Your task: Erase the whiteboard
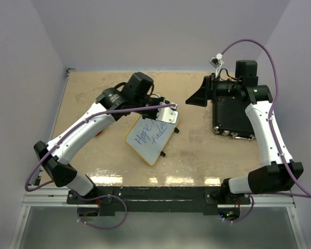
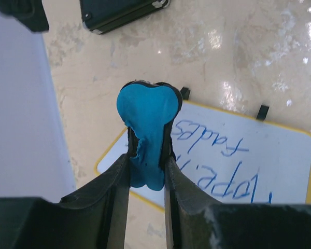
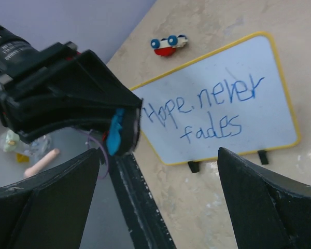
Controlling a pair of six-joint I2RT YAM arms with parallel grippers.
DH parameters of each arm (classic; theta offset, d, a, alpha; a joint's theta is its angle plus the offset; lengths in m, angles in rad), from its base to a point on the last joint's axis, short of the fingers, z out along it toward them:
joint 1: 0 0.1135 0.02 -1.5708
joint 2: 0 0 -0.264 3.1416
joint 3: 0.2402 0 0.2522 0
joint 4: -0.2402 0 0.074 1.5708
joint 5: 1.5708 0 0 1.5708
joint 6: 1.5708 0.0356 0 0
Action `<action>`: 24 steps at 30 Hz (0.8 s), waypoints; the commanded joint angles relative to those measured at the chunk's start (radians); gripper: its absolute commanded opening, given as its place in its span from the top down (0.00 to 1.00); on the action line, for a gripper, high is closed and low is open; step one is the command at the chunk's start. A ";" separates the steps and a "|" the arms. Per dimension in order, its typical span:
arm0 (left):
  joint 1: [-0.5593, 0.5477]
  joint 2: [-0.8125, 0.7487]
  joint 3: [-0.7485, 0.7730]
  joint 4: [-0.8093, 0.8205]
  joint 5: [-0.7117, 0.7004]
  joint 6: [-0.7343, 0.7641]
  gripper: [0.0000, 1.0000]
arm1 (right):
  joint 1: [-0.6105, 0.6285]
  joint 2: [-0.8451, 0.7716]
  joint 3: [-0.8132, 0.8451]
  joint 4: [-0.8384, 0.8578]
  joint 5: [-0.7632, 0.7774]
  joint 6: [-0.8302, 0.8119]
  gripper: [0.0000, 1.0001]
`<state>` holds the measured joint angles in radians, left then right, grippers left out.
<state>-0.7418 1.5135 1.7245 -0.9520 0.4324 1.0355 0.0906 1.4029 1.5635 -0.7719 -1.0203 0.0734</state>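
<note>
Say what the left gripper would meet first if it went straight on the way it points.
Probably the bare table beyond the whiteboard, with the gripped blue eraser touching first. Depth is unclear; it could be the whiteboard itself.

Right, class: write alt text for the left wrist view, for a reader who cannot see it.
The left claw pinches a blue eraser. Beyond it the yellow-framed whiteboard, blue handwriting unerased, lies on the beige table, with a black case at the top edge.

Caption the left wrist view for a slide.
Left gripper holds a blue pad at the edge of the whiteboard, its blue handwriting unwiped.
</note>
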 commanded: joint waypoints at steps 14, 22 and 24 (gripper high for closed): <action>-0.142 0.086 0.076 0.188 -0.159 -0.155 0.80 | 0.049 -0.076 -0.215 0.105 -0.107 0.184 0.10; -0.143 0.074 0.052 0.197 -0.164 -0.180 0.78 | 0.098 -0.074 -0.260 0.235 -0.138 0.282 0.49; -0.142 0.065 0.041 0.203 -0.164 -0.189 0.77 | 0.101 -0.073 -0.260 0.250 -0.146 0.293 0.65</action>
<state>-0.8799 1.6176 1.7706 -0.7959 0.2756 0.8886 0.1791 1.3369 1.3140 -0.6113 -1.1137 0.3046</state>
